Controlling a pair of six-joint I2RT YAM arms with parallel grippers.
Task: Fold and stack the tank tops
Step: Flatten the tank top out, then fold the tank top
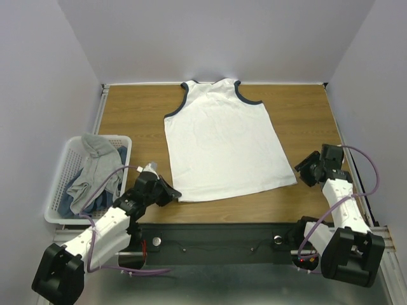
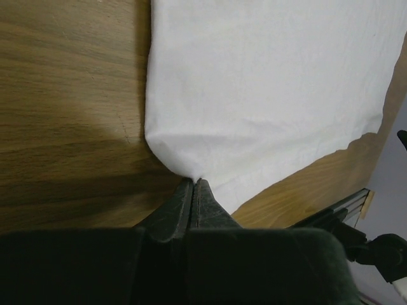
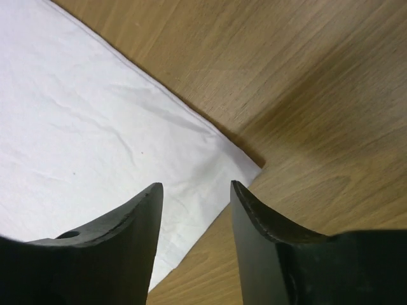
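The left pincer (image 2: 193, 182) is closed, pinching the near left hem corner of the white tank top (image 1: 222, 143), which lies flat on the bench (image 1: 133, 114). The right pincer (image 3: 196, 190) gapes above the right corner, holding nothing. Bunched grey tops (image 1: 95, 168) fill the basket (image 1: 60, 190); their number is unclear.

Navy-edged white tank top (image 1: 222, 143) spread flat on table (image 1: 127, 121); grey tank tops (image 1: 95, 168) crumpled in basket (image 1: 58, 181)
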